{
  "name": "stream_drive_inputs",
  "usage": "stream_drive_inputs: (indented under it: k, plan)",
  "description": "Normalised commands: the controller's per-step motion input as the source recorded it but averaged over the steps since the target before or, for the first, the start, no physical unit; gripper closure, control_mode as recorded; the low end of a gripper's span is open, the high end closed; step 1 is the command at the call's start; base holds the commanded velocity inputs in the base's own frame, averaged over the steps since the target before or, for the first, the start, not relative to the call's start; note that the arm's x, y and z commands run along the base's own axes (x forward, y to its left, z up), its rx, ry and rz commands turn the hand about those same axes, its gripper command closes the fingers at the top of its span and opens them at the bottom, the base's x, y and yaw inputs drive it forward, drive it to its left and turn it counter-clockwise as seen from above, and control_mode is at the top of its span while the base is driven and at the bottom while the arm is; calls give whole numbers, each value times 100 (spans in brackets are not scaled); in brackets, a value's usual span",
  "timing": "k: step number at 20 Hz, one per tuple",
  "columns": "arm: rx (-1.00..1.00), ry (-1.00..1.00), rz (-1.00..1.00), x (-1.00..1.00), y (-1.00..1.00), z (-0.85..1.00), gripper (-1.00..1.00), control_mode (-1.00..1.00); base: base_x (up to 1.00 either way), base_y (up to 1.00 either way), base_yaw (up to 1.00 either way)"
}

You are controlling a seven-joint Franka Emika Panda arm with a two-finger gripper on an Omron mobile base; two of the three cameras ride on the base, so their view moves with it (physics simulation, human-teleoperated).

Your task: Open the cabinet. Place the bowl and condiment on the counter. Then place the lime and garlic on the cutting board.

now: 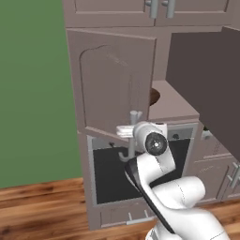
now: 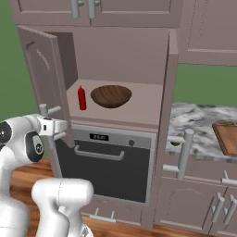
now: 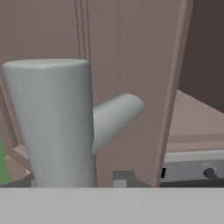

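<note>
Inside the cabinet (image 2: 115, 55), bowl (image 2: 111, 96) and condiment (image 2: 82, 98) sit; gripper (image 2: 59, 129) state can't be told.

no readable text, oven display (image 2: 99, 137) (illegible)

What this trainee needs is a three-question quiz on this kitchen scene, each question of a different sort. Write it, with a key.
1. True or false: the cabinet is shut.
2. What stands beside the bowl inside the cabinet? A. the red condiment; B. a kettle; C. a stack of plates.
3. Fill in: the cutting board lies on the ___.

Key: 1. False, its doors stand open. 2. A. 3. counter.
</note>
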Motion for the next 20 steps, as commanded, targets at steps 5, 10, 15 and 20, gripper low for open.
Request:
stream_drive_inputs:
  k: [5,10,15,20]
  plan:
    - [-2,0,0,-38,19,-2,-100,-100,0,0,0]
    - [0,0,0,-25,8,0,-100,-100,0,0,0]
    - [0,-3,0,-20,0,0,-100,-100,0,0,0]
    - [0,-8,0,-33,0,0,-100,-100,0,0,0]
